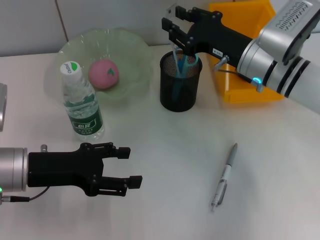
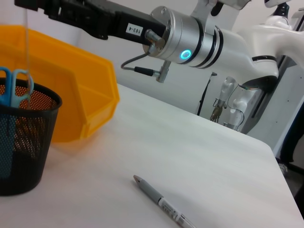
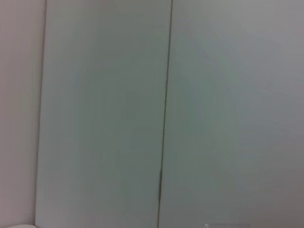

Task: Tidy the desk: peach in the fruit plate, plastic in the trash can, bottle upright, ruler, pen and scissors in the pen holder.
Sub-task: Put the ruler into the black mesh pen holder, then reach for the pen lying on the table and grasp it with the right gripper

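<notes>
My right gripper (image 1: 171, 29) hovers just above the black mesh pen holder (image 1: 179, 87) and is shut on a clear ruler (image 2: 27, 52) that hangs upright into it. Blue-handled scissors (image 1: 183, 63) stand in the holder, also seen in the left wrist view (image 2: 13, 84). A grey pen (image 1: 223, 176) lies on the table at the front right, also in the left wrist view (image 2: 164, 205). The water bottle (image 1: 82, 102) stands upright. The pink peach (image 1: 103, 73) lies in the clear green fruit plate (image 1: 137, 55). My left gripper (image 1: 132, 167) is open and empty at the front left. Plastic shows.
A yellow bin (image 1: 246, 92) stands right behind the pen holder, also in the left wrist view (image 2: 71, 99). A grey part of my left arm shows at the head view's left edge. The right wrist view shows only a wall.
</notes>
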Robot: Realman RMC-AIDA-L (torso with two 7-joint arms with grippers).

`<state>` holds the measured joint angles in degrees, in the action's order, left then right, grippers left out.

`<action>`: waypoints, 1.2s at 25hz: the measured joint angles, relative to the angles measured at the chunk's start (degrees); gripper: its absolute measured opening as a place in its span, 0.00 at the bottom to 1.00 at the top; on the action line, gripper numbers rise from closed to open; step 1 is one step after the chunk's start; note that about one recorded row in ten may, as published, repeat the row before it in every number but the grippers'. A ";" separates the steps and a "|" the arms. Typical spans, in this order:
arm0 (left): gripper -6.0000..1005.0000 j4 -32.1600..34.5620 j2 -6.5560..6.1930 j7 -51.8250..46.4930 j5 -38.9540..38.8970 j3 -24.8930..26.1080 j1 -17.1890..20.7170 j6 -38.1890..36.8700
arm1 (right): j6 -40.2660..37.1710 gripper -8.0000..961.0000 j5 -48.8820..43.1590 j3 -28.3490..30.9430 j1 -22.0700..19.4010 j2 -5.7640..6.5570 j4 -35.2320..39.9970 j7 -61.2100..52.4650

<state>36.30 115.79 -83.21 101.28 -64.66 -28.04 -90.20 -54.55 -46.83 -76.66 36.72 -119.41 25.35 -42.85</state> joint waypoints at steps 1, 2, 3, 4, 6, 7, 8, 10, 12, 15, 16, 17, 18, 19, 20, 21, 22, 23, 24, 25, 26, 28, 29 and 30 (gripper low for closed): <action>0.86 0.00 0.00 0.00 0.00 0.00 0.00 0.00 | -0.10 0.40 0.00 0.02 -0.22 0.03 -0.01 0.01; 0.86 0.00 -0.03 -0.01 -0.01 0.00 0.00 0.04 | -0.20 0.40 0.00 0.02 -0.38 0.05 -0.02 0.01; 0.86 0.00 -0.03 -0.01 -0.01 0.00 0.00 0.04 | -0.22 0.40 0.00 0.03 -0.47 0.05 -0.02 0.02; 0.86 0.00 -0.04 -0.03 -0.02 0.33 0.00 0.08 | -0.21 0.40 0.00 0.03 -0.53 0.06 -0.03 0.02; 0.86 0.00 -0.08 -0.03 -0.03 0.48 0.00 0.09 | -0.04 0.40 0.00 0.03 -0.55 0.11 -0.06 0.02; 0.86 0.00 -0.08 -0.03 -0.03 0.48 0.00 0.09 | 0.01 0.40 0.00 0.03 -0.55 0.12 -0.08 0.02; 0.86 0.00 -0.09 -0.03 -0.03 0.52 0.00 0.09 | 0.02 0.40 0.00 0.03 -0.55 0.13 -0.10 0.02; 0.86 0.01 -0.15 -0.03 -0.04 0.56 -0.01 0.06 | 0.06 0.40 0.00 0.03 -0.55 0.14 -0.11 -0.03; 0.86 0.06 -0.23 -0.03 -0.04 0.58 -0.03 -0.04 | 0.09 0.41 0.00 0.03 -0.54 0.14 -0.13 -0.42; 0.86 0.08 -0.31 -0.03 -0.04 0.59 -0.05 -0.10 | 0.02 0.45 0.00 0.03 -0.53 0.15 -0.13 -0.73; 0.86 0.08 -0.34 -0.03 -0.04 0.59 -0.05 -0.10 | -0.09 0.49 0.00 0.03 -0.52 0.15 -0.13 -0.86; 0.86 0.08 -0.34 -0.03 -0.04 0.59 -0.05 -0.10 | -0.19 0.52 0.00 0.03 -0.52 0.15 -0.13 -0.97; 0.86 0.08 -0.40 -0.03 -0.04 0.58 -0.06 -0.11 | -0.25 0.56 0.00 0.03 -0.52 0.15 -0.13 -1.08; 0.86 0.09 -0.50 -0.03 -0.04 0.59 -0.08 -0.14 | -0.26 0.59 0.00 0.14 -0.53 0.15 -0.13 -1.17; 0.86 0.09 -0.51 -0.03 -0.04 0.58 -0.08 -0.14 | -0.28 0.63 0.00 0.35 -0.55 0.14 -0.14 -1.29; 0.86 0.09 -0.55 -0.03 -0.04 0.59 -0.10 -0.14 | -0.29 0.66 0.00 0.61 -0.55 0.14 -0.13 -1.46; 0.86 0.09 -0.55 -0.03 -0.04 0.59 -0.10 -0.14 | -0.32 0.68 0.00 1.00 -0.56 0.15 -0.13 -1.64; 0.86 0.09 -0.57 -0.03 -0.04 0.59 -0.17 -0.15 | -0.36 0.71 0.00 1.40 -0.58 0.15 -0.13 -1.85; 0.86 0.09 -0.57 -0.03 -0.03 0.59 -0.22 -0.15 | -0.42 0.73 0.00 1.81 -0.65 0.14 -0.13 -2.07; 0.86 0.09 -0.57 -0.02 -0.04 0.59 -0.25 -0.16 | -0.65 0.76 0.00 2.32 -0.84 0.10 -0.08 -2.31; 0.86 0.09 -0.57 -0.01 -0.04 0.59 -0.26 -0.18 | -0.98 0.76 0.00 2.89 -1.06 0.05 -0.01 -2.57; 0.86 0.09 -0.48 0.11 -0.04 0.59 -0.27 -0.19 | -2.91 0.76 0.42 4.18 -1.72 0.00 0.17 -3.28; 0.86 0.09 -0.46 0.17 -0.04 0.59 -0.27 -0.19 | -4.50 0.76 1.08 4.96 -2.21 0.00 0.24 -3.80; 0.86 0.09 -0.43 0.23 -0.06 0.59 -0.27 -0.18 | -6.10 0.76 1.85 5.43 -2.67 0.01 0.30 -4.24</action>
<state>36.39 115.36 -82.97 101.22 -64.07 -28.31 -90.39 -60.65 -44.98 -71.24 34.05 -119.39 25.65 -47.09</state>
